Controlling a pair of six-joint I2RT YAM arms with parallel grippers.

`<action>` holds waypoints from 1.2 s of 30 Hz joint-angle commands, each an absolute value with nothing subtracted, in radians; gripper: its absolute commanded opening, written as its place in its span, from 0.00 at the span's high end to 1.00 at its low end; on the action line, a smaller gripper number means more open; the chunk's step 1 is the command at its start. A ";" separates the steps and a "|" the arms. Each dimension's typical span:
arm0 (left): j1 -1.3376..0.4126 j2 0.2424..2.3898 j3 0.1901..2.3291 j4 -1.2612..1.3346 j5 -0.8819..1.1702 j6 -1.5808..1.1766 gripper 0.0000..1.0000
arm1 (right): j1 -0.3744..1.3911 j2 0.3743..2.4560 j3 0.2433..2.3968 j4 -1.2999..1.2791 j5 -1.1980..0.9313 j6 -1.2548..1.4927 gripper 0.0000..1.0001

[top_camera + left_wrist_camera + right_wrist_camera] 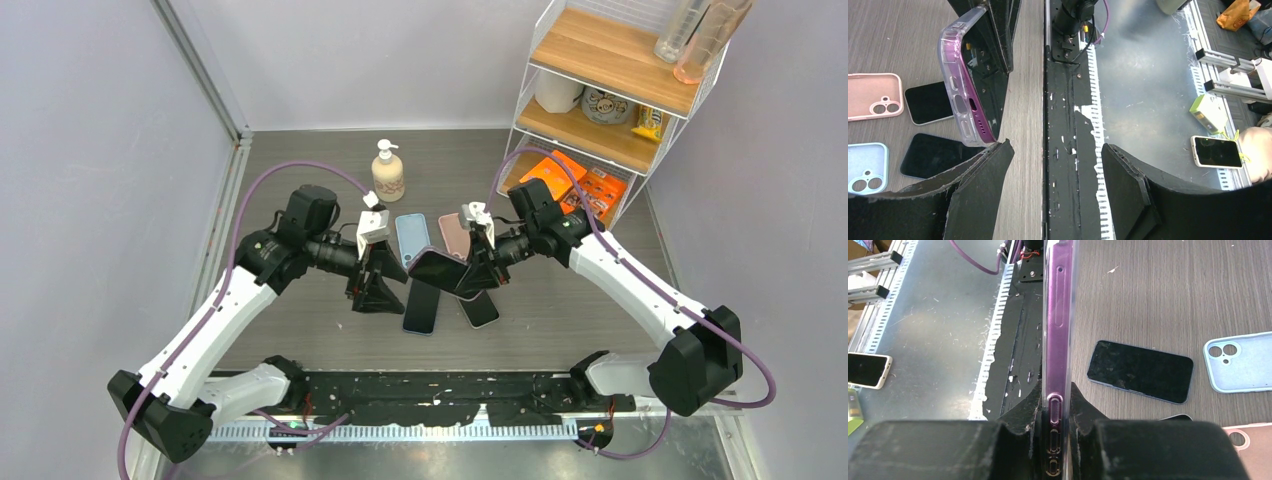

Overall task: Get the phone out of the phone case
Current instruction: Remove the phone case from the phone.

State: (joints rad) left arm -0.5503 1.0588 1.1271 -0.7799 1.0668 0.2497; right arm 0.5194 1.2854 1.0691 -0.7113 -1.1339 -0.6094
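One phone point(440, 270) sat clamped in right gripper point(474, 272); left gripper point(377, 292) gaped at its 9 o'clock; peeling case point(949, 67) was probably due next.

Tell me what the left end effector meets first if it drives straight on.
Most likely the cased phone: its bottom corner sits right off one fingertip in the left wrist view. The left end effector's open gap has that phone at one side and the black base rail beyond, though depth is unclear.
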 commanded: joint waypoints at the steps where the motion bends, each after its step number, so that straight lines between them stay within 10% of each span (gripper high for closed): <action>1: -0.555 1.044 1.153 -0.778 1.081 0.282 0.25 | 0.519 1.260 1.078 -0.636 -1.155 -0.584 0.95; 36: -0.541 1.070 1.171 -0.758 1.085 0.295 0.27 | 0.519 1.282 1.080 -0.661 -1.168 -0.607 0.95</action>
State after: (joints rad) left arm -0.5426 1.0885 1.1538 -0.7792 1.0698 0.2878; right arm 0.5152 1.2858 1.0595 -0.7185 -1.1233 -0.6182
